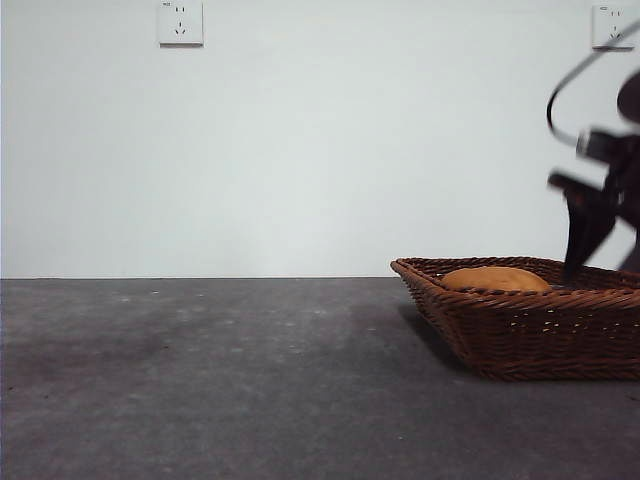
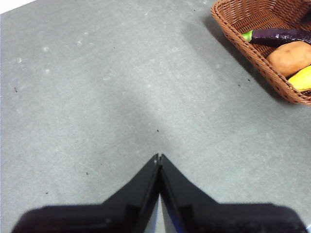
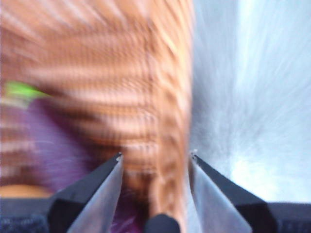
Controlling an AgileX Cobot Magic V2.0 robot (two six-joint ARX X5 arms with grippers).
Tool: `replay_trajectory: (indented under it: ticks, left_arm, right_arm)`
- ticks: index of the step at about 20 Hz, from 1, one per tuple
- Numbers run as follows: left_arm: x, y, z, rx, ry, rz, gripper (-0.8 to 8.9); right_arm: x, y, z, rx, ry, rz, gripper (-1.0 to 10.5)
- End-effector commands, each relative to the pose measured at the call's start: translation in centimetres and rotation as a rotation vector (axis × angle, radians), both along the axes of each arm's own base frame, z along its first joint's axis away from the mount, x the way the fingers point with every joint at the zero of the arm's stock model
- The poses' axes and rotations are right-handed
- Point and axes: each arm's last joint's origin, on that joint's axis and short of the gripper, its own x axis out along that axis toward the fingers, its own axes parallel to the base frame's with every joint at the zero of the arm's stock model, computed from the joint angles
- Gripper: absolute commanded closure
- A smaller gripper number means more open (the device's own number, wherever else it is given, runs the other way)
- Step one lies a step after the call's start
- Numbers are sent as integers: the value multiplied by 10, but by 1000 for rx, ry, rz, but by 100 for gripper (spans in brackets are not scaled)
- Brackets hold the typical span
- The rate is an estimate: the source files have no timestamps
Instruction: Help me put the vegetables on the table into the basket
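The brown wicker basket (image 1: 530, 325) stands at the right on the table (image 1: 250, 380). In the left wrist view the basket (image 2: 233, 29) holds the purple eggplant (image 2: 282, 36), the orange-brown potato (image 2: 289, 57) and the yellow cob (image 2: 302, 78). The potato (image 1: 495, 279) shows above the rim in the front view. My right gripper (image 3: 155, 156) is open and empty just above the basket (image 3: 146, 87), with the eggplant (image 3: 43, 145) blurred below it; it shows dark at the right in the front view (image 1: 590, 235). My left gripper (image 2: 159, 156) is shut and empty over bare table.
A white wall with two sockets (image 1: 180, 22) stands behind the table. The grey table surface (image 2: 97, 97) stretches wide to the left of the basket.
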Motion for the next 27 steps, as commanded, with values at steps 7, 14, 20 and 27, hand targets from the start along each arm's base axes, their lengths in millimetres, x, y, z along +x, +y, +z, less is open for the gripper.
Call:
replay_trajectory:
  ticks: [7, 14, 20, 27]
  left_arm:
    - [1, 0, -2, 17, -4, -9, 821]
    - [2, -1, -2, 18, -10, -21, 821]
    - [1, -1, -2, 5, -4, -37, 821]
    - [1, -1, -2, 3, -3, -41, 818]
  right_arm:
    - [-102, 10, 135, -8, -140, 85, 729]
    - [-178, 14, 160, -27, -83, 133, 814]
    - [-204, 15, 162, -50, -34, 193, 958]
    - [-206, 15, 163, -50, -41, 190, 946]
